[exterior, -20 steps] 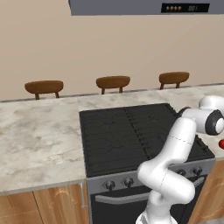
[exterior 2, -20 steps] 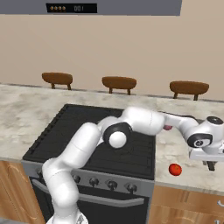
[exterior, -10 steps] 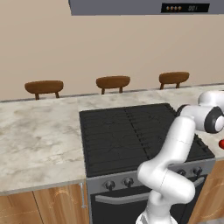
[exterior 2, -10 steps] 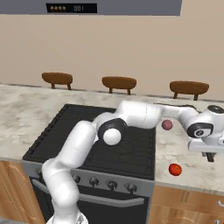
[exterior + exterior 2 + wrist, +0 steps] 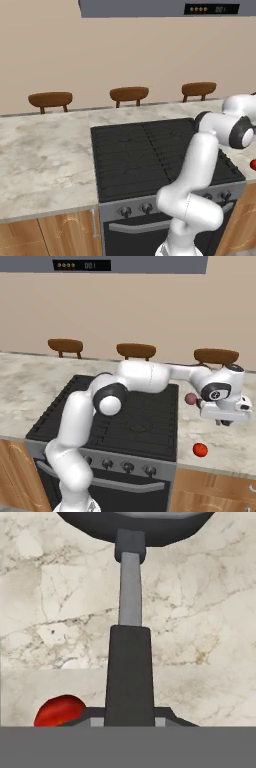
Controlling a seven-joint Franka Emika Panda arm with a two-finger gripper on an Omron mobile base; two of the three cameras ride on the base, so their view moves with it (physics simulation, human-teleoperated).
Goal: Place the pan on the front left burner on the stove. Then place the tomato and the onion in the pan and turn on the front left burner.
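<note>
End effector [image 5: 226,421] clamped on the pan [image 5: 131,524] handle, out over the worktop [image 5: 220,443] right of the stove [image 5: 125,416]. Handle's long axis runs straight away from it; front left burner [image 5: 122,167] lies well to the left.

Even, soft, shadowless lighting is seen across all rendered views, with no clear source. A glossy highlight is shown on the tomato [image 5: 200,449] and faint sheen on the white arm [image 5: 145,377]. The base views are rendered coarse and slightly soft; the marble counter [image 5: 200,612] is blurred and pixelated up close
</note>
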